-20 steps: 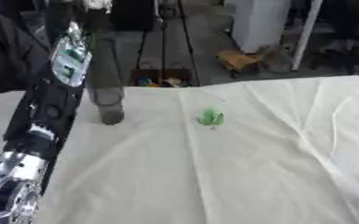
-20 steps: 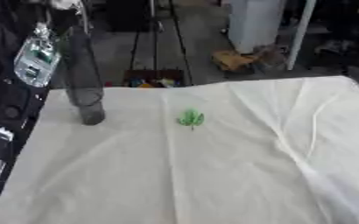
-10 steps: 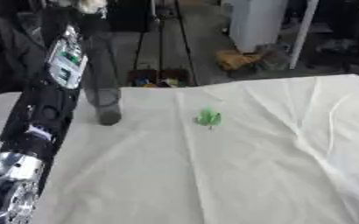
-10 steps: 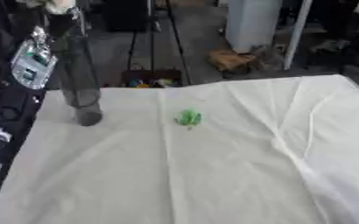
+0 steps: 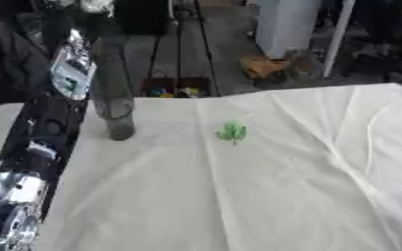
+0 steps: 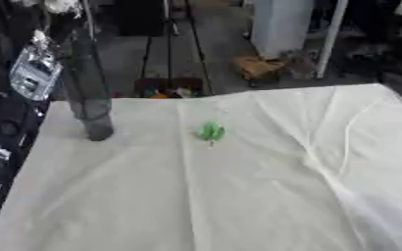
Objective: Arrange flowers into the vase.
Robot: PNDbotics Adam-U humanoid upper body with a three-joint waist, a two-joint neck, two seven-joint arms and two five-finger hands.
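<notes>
1. A table covered w/ a cream cloth [image 5: 238,196] is seen from above; the cloth is creased, w/ folds running toward the far right corner.
2. A tall, narrow, dark see-through vase [image 5: 113,98] stands upright on the far left part of the cloth, near the far table edge.
3. At the vase's top, by the frame's upper edge, a pale whitish flower head [image 6: 63,6] is seen; whether its stem sits inside the vase can't be told, pic too blurred.
4. A small green leafy sprig [image 5: 232,132] lies on the cloth to the right of the vase, well apart from it, approx. mid-table.
5. The left arm [image 5: 41,142] is stretched along the left side, black w/ silver joints, from the near left corner up toward the far left; a pale label patch is seen on its upper section, just beside the vase.
6. The left hand isn't made out: the arm's far end is lost in dark blur at the top left corner, so the fingers' state can't be told, nor whether anything is held.
7. The right hand is seen in neither view.
8. Beyond the table a grey floor is seen, w/ a dark tripod-like stand [image 5: 179,44], a white cabinet [image 5: 290,24], a brownish box [image 5: 264,66] & some small coloured bits [image 5: 172,91] at the table's far edge.
</notes>
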